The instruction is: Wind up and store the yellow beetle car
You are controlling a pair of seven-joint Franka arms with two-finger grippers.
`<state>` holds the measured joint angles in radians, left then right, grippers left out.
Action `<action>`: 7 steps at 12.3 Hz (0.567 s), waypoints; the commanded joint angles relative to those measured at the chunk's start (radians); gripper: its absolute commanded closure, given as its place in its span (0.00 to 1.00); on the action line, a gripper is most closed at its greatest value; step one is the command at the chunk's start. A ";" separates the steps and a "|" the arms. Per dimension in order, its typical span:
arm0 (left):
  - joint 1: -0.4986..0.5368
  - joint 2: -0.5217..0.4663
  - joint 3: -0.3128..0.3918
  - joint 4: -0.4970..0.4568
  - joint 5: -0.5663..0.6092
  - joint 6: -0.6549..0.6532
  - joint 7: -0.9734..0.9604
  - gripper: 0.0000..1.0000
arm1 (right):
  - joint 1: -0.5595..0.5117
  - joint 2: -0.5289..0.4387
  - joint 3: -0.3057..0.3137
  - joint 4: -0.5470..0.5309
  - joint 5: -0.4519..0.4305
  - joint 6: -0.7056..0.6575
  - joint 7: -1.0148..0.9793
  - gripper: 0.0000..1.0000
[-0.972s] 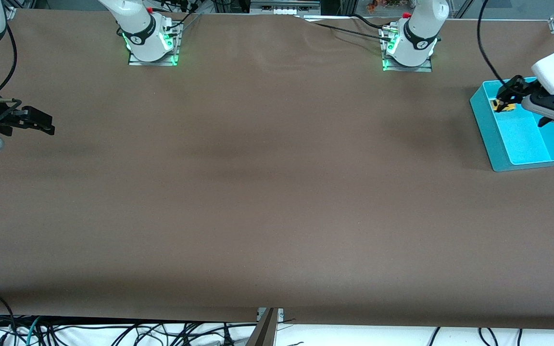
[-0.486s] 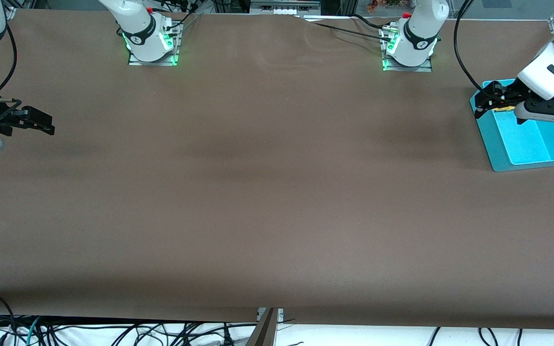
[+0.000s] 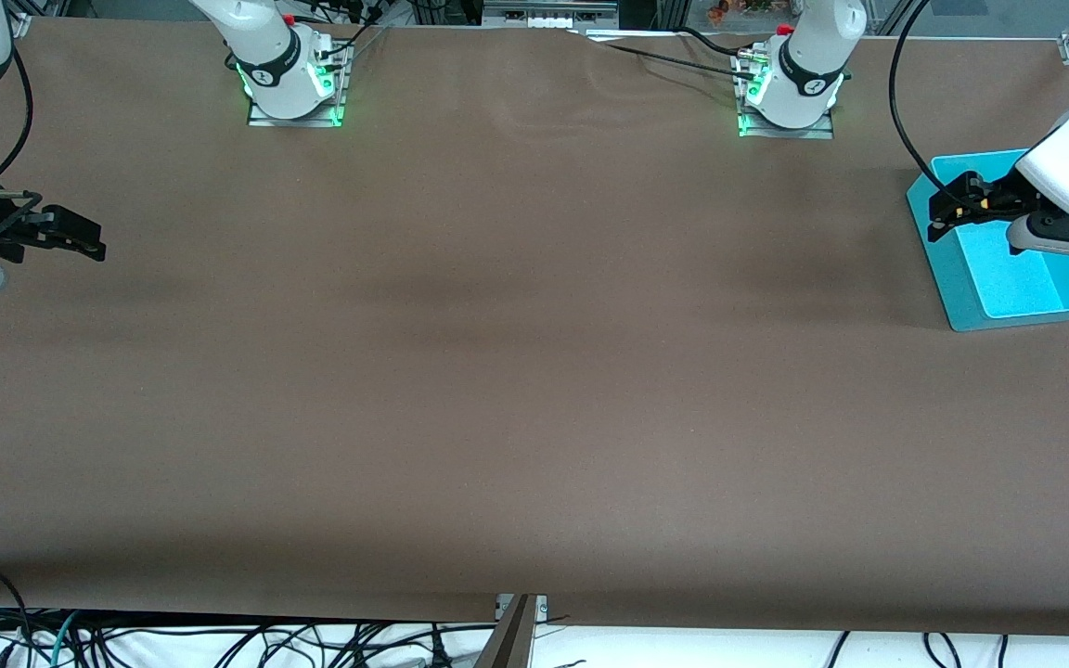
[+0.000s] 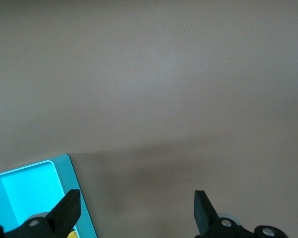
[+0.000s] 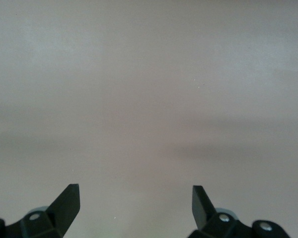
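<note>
Starting at the right arm's end of the counter (image 3: pixel 534 371): the right pincer (image 3: pixel 89 244) hangs high over bare surface, fingers spread and holding nothing. That arm is waiting.

The middle of the counter carries nothing to speak of.

At the left arm's end sits the teal bin (image 3: pixel 957 288), and here's the action. The left pincer (image 3: pixel 948 206) hovers over the bin's rim on the side facing the middle of the counter. Its wrist view shows the fingers spread wide with nothing between them.

And the car (image 4: pixel 71 233)? Only a sliver of yellow shows, tucked low beside one finger at the bin's edge. It looks to be inside the bin, against the wall, though too little shows to be sure.

My read is that this is the storing step, with the car let go. The next move calls for staying high, well clear of the rim, without clipping the wall or nudging the car.
</note>
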<state>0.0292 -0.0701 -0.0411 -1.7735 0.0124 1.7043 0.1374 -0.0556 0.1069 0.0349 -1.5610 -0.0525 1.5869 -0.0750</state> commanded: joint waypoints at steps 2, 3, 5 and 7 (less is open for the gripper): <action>0.008 0.006 -0.002 0.038 -0.029 -0.063 -0.083 0.00 | -0.006 0.000 0.005 0.015 0.000 -0.013 0.006 0.00; 0.008 0.006 -0.005 0.052 -0.028 -0.075 -0.141 0.00 | -0.006 0.000 0.005 0.015 0.000 -0.011 0.006 0.00; 0.008 0.006 -0.006 0.062 -0.028 -0.103 -0.154 0.00 | -0.006 0.000 0.005 0.015 0.000 -0.011 0.006 0.00; 0.009 0.004 -0.008 0.062 -0.028 -0.109 -0.154 0.00 | -0.006 0.000 0.005 0.015 0.000 -0.011 0.006 0.00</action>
<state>0.0293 -0.0704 -0.0420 -1.7365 0.0109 1.6247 -0.0008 -0.0556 0.1070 0.0349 -1.5610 -0.0525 1.5869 -0.0750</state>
